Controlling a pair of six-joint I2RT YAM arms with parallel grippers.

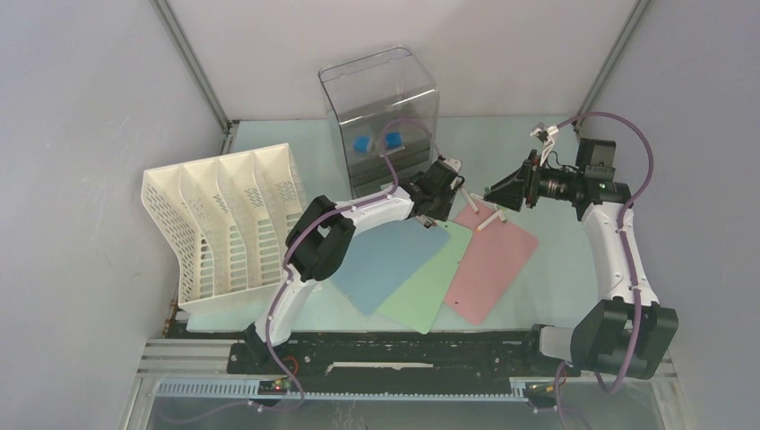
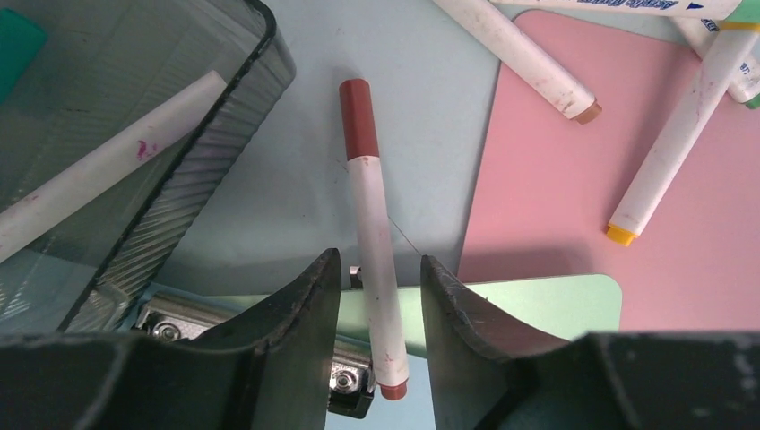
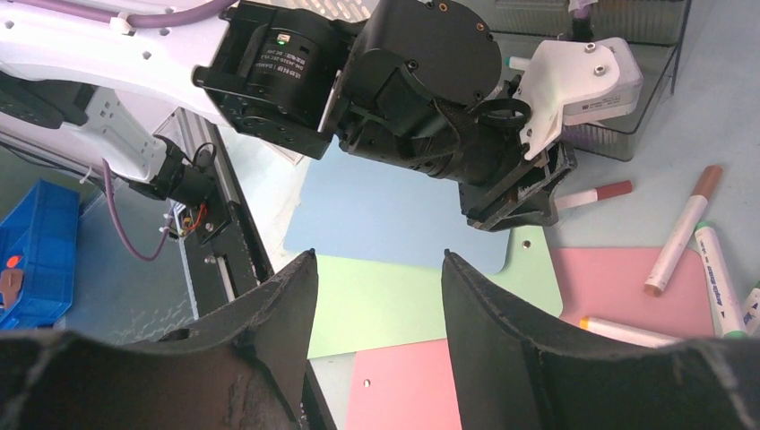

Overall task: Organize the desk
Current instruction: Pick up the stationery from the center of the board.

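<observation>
The white pen (image 2: 116,148) inside the clear box (image 2: 193,193) runs off the left edge, and the green-tipped pen (image 2: 742,85) is cut off at the right edge.

L claw (image 3: 524,199) astride red-capped marker (image 3: 599,193)

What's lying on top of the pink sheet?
Several markers lie on the pink sheet. The green sheet overlaps one edge; whatever lies beneath the pink sheet is hidden.

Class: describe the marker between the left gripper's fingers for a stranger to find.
Find the clear plastic box. Between it and the pink sheet, one marker lies inside the open left gripper. Its cap is reddish-brown; its neighbours have orange or yellow ends.
</observation>
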